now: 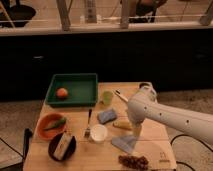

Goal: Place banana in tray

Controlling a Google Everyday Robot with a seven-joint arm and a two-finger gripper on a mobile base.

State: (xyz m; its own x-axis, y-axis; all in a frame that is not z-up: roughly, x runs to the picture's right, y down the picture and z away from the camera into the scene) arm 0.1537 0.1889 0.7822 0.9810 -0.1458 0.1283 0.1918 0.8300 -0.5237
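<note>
The small yellow banana lies on the wooden table, right of the white cup. The dark-green tray stands at the table's back left and holds a round orange fruit. My white arm reaches in from the right and bends down. The gripper hangs above the banana's right end, not touching it. The arm hides part of that end.
A green cup stands right of the tray. A blue object and a fork lie mid-table. An orange bowl with a green vegetable, a black plate, a blue cloth and brown bits are near the front.
</note>
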